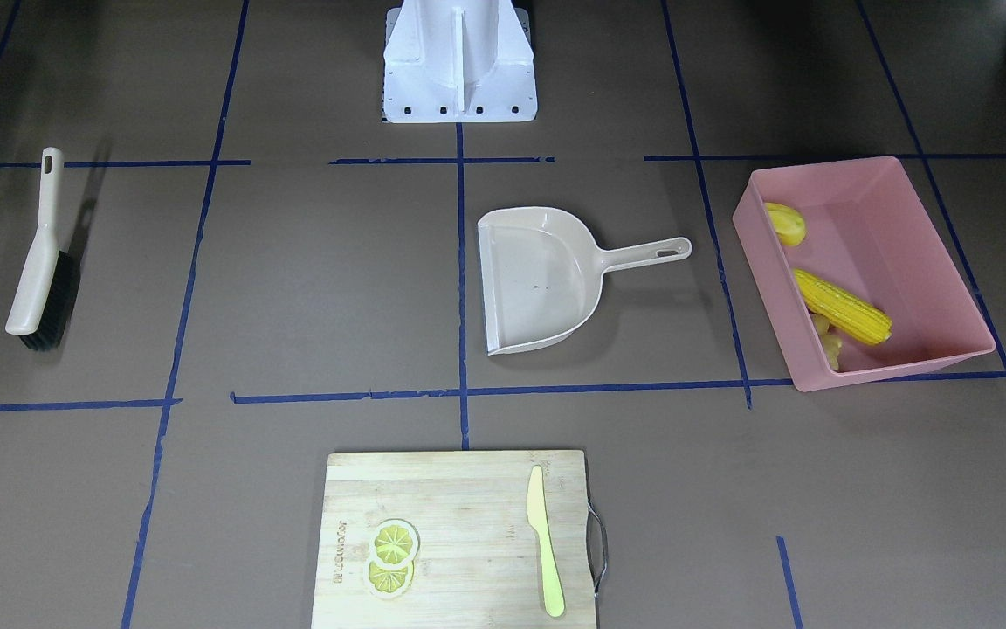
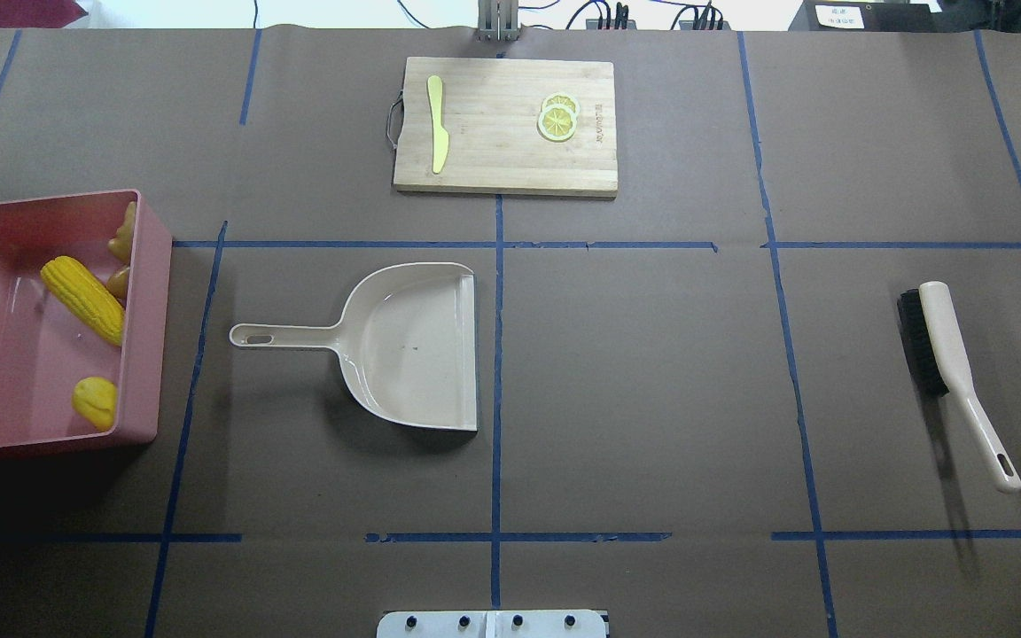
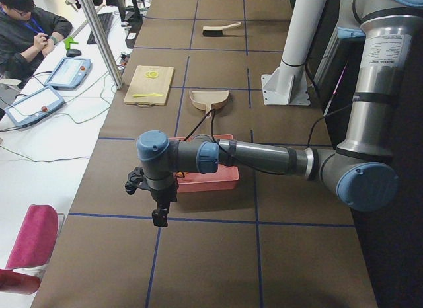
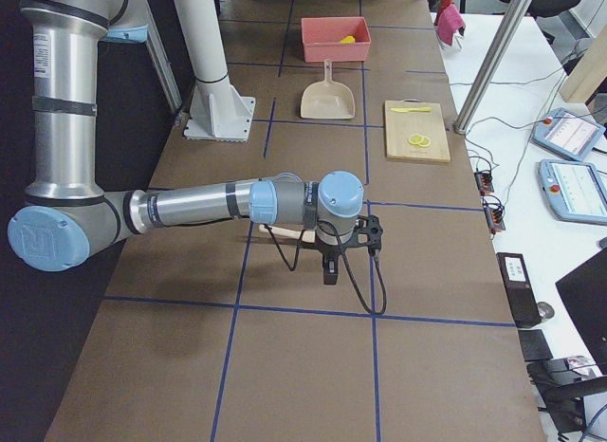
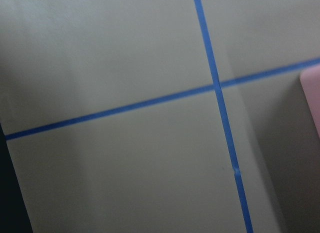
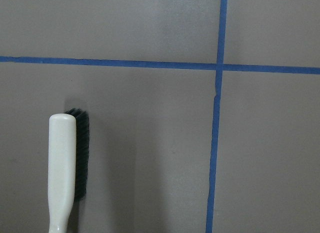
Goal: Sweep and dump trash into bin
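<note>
The pink bin [image 1: 896,362] stands on the table at the robot's left [image 2: 143,310]. Inside it lie the yellow corn cob [image 1: 842,306] [image 2: 82,299], the yellow potato-like piece [image 1: 785,224] [image 2: 95,401] and the tan ginger root [image 1: 829,342] [image 2: 123,239]. My left gripper [image 3: 159,215] hangs beyond the bin's outer side; I cannot tell if it is open or shut. My right gripper [image 4: 330,271] hangs near the brush; I cannot tell its state either. A corner of the bin [image 5: 312,98] shows in the left wrist view.
The beige dustpan [image 2: 413,346] lies empty mid-table, handle toward the bin. The beige brush [image 2: 945,354] [image 6: 62,163] lies at the robot's right. A wooden cutting board [image 2: 493,159] at the far edge bears a yellow-green knife [image 2: 437,135] and lemon slices [image 2: 557,117].
</note>
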{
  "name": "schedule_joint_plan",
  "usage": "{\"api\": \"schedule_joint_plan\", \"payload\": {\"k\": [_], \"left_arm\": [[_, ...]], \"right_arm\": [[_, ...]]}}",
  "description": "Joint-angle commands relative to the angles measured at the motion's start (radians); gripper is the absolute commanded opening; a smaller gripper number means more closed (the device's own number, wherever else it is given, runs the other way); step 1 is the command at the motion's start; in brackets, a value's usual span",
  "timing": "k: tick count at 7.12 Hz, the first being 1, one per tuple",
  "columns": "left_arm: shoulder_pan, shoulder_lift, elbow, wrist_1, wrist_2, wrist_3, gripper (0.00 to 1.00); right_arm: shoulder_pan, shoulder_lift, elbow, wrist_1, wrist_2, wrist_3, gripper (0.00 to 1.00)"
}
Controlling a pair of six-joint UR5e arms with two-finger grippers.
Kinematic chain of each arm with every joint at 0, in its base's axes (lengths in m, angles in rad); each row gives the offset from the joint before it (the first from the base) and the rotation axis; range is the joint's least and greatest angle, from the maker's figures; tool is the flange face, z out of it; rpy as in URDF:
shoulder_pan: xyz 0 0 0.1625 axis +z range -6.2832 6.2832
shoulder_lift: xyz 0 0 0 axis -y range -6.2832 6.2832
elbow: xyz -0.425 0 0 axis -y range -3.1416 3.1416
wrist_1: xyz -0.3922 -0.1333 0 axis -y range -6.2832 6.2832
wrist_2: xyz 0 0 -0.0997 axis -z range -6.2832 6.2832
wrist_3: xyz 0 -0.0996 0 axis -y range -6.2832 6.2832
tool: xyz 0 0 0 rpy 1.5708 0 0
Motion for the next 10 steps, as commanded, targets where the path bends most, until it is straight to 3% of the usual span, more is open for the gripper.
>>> {"api": "schedule_joint_plan", "payload": {"k": [1, 2, 6, 10], "left_arm": [[0.001, 0.03, -0.005, -0.082, -0.12, -0.15, 1.0], [0.001, 0.035, -0.001, -0.082, -0.193, -0.164, 1.0], [0.01, 0.069, 0.012, -0.082, -0.105, -0.161, 1.0], [0.01, 0.085, 0.012, -0.079, -0.12, -0.088, 1.0]], "right_arm": [[0.0, 0.002, 0.001, 0.0, 0.001, 0.0, 1.0], [0.0, 0.003, 0.002, 0.0, -0.001, 0.0, 1.0], [0.0, 0.003, 0.002, 0.002, -0.007, -0.001, 1.0], [0.002, 0.002, -0.002, 0.0, -0.01, -0.001, 1.0]]}}
